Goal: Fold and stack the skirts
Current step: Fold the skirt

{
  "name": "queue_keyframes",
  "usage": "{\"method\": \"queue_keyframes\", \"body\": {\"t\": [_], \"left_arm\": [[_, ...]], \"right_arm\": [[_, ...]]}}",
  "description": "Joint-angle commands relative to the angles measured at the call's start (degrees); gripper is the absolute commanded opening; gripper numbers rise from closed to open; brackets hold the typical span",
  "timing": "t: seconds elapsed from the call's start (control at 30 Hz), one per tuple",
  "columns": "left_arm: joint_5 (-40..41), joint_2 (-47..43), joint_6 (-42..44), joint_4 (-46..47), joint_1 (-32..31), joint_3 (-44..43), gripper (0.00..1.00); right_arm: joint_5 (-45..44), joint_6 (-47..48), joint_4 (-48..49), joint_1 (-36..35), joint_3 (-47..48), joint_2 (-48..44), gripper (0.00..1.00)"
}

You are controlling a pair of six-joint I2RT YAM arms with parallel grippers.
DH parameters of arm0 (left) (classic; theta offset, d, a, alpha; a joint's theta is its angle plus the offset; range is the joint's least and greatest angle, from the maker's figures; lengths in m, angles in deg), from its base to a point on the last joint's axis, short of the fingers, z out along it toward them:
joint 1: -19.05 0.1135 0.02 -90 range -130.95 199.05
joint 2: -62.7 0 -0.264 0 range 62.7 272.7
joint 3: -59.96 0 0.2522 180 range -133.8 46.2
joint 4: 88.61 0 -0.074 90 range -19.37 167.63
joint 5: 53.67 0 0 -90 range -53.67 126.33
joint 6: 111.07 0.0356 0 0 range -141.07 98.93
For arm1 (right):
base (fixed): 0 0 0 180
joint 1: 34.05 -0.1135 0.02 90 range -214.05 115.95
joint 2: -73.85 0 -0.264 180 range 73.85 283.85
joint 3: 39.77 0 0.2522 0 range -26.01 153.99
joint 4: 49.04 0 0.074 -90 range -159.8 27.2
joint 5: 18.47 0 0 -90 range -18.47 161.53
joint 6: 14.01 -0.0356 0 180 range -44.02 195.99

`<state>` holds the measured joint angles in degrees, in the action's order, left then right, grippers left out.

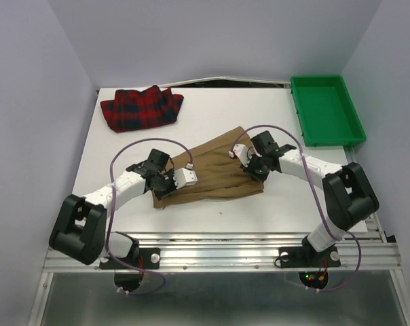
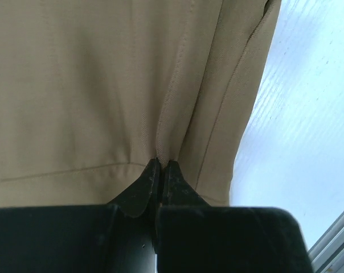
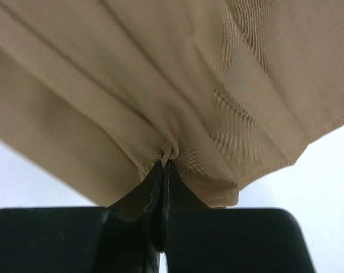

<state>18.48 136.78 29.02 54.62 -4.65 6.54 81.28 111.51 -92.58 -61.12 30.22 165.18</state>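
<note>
Cloth in hand: the tan skirt (image 1: 212,173), the larger of the two, lies across the middle of the worktop (image 1: 127,146), between my two arms.
Lie of the cloth: the narrower end lies to the left and the broader end to the right. Long creases run along it.
Left jaws: pressed together on a pinch of the tan skirt at its near-left end. My left wrist view shows the fabric gathered into a narrow ridge that rises from the tips, with stitched seams running up beside it. Bare worktop shows off to the right of the cloth's edge.
Right jaws: closed tight on a small tuck of the same skirt, at its right-hand edge. In my right wrist view the folds fan out from the tips, and the hem ends just to the right over white worktop.
Left arm (image 1: 120,183): reaches in low from the near-left, its wrist over the skirt's corner.
Right arm (image 1: 313,166): reaches in from the near-right, its wrist at the skirt's edge.
Plaid skirt (image 1: 140,109): red with dark checks, rumpled at the far-left of the worktop, well apart from the tan one and from both jaws.
Stack: none; the skirts lie separately.
Green tray (image 1: 325,109): at the far-right corner, well apart from both skirts.
</note>
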Motion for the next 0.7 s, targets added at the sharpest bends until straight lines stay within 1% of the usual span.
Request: {"method": "queue_keyframes", "body": {"t": [0.0, 0.17, 0.27, 0.3, 0.33, 0.37, 0.47, 0.5, 0.57, 0.6, 0.63, 0.67], "left_arm": [[3.52, 4.4, -3.42, 4.28, -0.64, 2.65, 0.0], [5.28, 3.26, -3.15, 5.51, -0.64, 3.36, 0.0], [4.75, 3.43, -4.11, 4.9, -0.64, 1.79, 0.0], [3.88, 3.87, -5.6, 4.64, -0.64, 1.0, 0.0], [3.44, 5.18, -6.31, 4.29, -0.64, -0.84, 0.0], [3.08, 5.98, -7.36, 4.2, -0.64, -1.82, 0.0], [2.46, 8.44, -11.75, 4.54, -0.73, -5.06, 0.0], [2.9, 8.62, -13.33, 5.16, -0.73, -5.51, 0.0], [3.34, 8.71, -17.11, 6.21, -0.82, -6.39, 0.0], [3.52, 8.62, -19.21, 6.74, -0.82, -6.57, 0.0], [3.35, 8.19, -19.84, 6.83, -1.17, -6.75, 0.0], [3.61, 8.01, -20.29, 7.09, -1.52, -6.75, 0.0]], "right_arm": [[-6.07, -0.46, 7.72, 0.18, -0.15, 3.68, 0.01], [-5.98, -0.55, 7.81, 0.18, -0.15, 2.89, 0.01], [-8.6, -0.81, 8.77, 0.18, 0.72, 3.5, 0.01], [-9.49, -0.99, 9.56, 0.18, 1.07, 3.94, 0.01], [-12.54, -1.34, 11.83, 0.18, 2.64, 4.64, 0.01], [-12.92, -1.77, 12.55, 0.96, 4.23, 5.52, 0.01], [-12.05, -4.67, 12.64, 5.26, 11.68, 11.4, 0.01], [-11.78, -5.03, 12.64, 7.19, 16.85, 13.85, 0.01], [-11.69, -5.65, 13.34, 8.52, 21.1, 15.62, 0.01], [-11.87, -5.65, 13.69, 9.22, 24.68, 17.03, 0.02], [-13.09, -5.12, 13.78, 9.23, 26.2, 17.56, 0.06], [-13.45, -4.86, 13.78, 9.23, 28.74, 18.09, 0.13]]}}
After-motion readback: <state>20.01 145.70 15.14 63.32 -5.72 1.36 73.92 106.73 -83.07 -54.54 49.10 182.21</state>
